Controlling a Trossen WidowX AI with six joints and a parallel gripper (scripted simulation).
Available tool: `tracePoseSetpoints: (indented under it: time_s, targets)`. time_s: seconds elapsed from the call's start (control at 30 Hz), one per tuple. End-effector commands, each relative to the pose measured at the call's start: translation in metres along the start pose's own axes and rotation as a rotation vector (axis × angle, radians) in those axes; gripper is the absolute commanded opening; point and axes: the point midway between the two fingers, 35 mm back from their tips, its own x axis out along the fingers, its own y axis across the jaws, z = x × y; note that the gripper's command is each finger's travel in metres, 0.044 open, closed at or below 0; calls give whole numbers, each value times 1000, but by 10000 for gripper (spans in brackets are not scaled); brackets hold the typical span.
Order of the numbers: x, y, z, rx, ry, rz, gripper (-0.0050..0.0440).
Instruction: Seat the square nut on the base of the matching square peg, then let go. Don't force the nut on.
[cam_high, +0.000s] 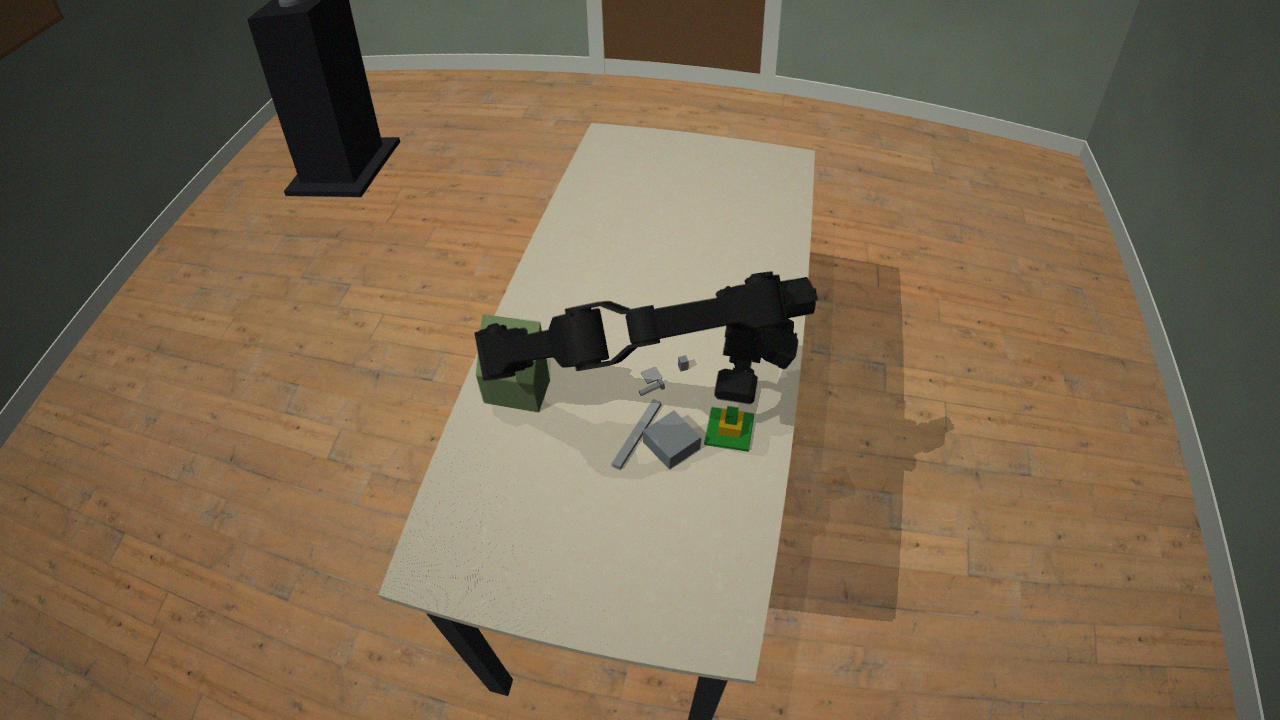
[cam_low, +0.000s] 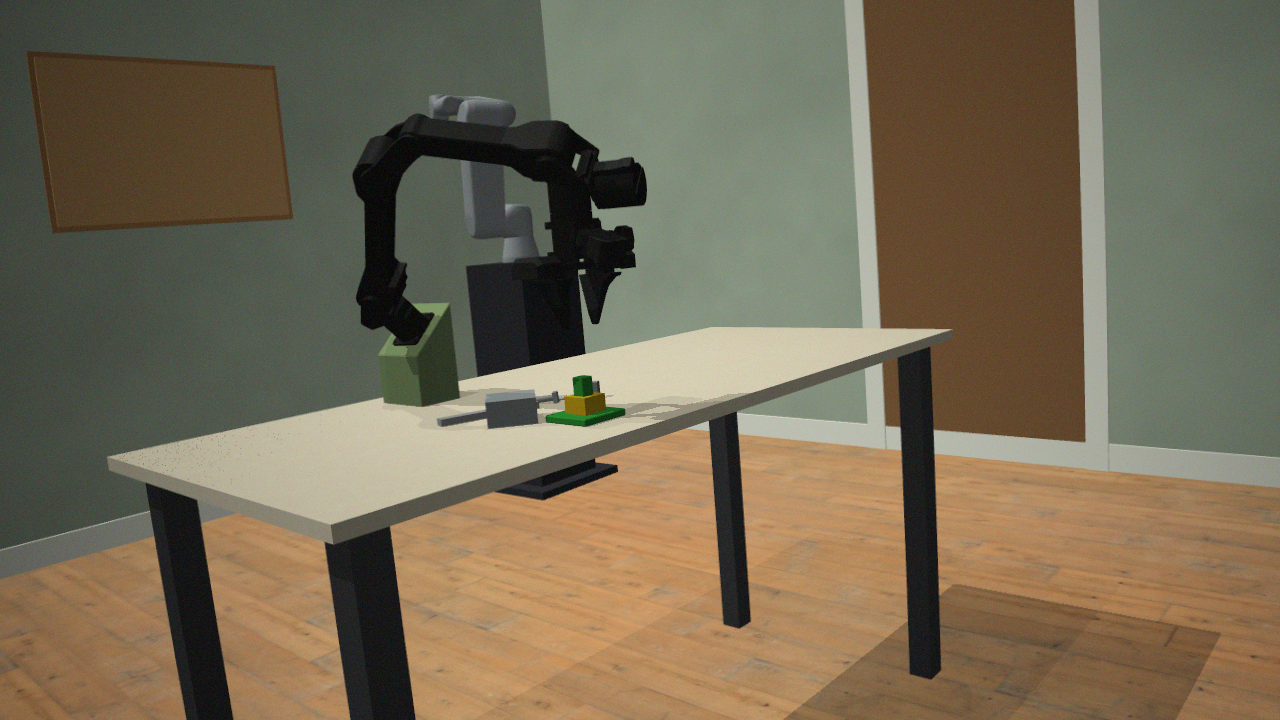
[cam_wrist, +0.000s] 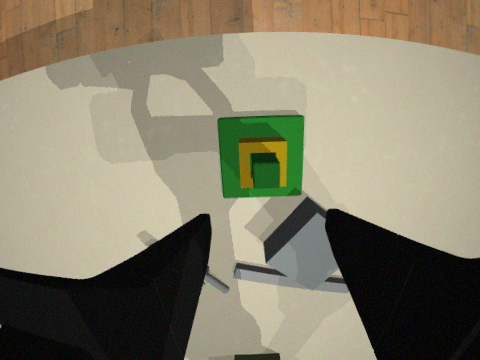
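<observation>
The yellow square nut (cam_wrist: 263, 164) sits around the green square peg (cam_wrist: 267, 174) and rests on the green base plate (cam_wrist: 262, 155). It also shows in the top view (cam_high: 732, 426) and in the exterior view (cam_low: 585, 403), with the peg top (cam_low: 582, 385) standing above it. My gripper (cam_wrist: 268, 221) is open and empty, well above the peg and apart from it. In the exterior view the gripper (cam_low: 597, 302) hangs high over the table, and in the top view the gripper (cam_high: 736, 383) is just behind the base plate.
A grey block (cam_high: 671, 437) and a grey bar (cam_high: 636, 433) lie left of the base plate. Small grey pieces (cam_high: 651, 379) lie behind them. The arm's green mount (cam_high: 512, 362) stands at the table's left edge. The base plate is near the right table edge.
</observation>
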Motion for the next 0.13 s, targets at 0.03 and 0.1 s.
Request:
tracePoseSetpoints:
  time_s: [0.03, 0.1]
  targets:
    - [-6, -3, 2, 14, -13, 8, 260]
    - [-6, -3, 2, 14, -13, 8, 260]
